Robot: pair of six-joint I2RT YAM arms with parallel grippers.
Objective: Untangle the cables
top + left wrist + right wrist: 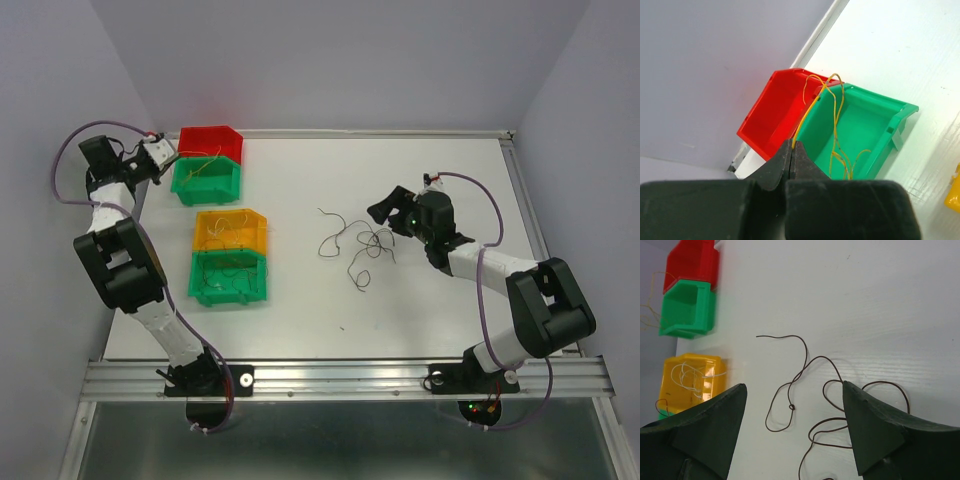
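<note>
On the table (430, 320), a loose tangle of dark brown cables (790, 407) lies near the right gripper (793, 387), whose jaws are spread wide with nothing held. Farther back, a yellow cable (805, 117) is pinched in the fully closed left gripper (791, 145) and draped into the green bin (900, 107) beside the red bin (770, 115). Putting away a freed strand is judged the step in hand; next, a release over the bin is called for.
</note>
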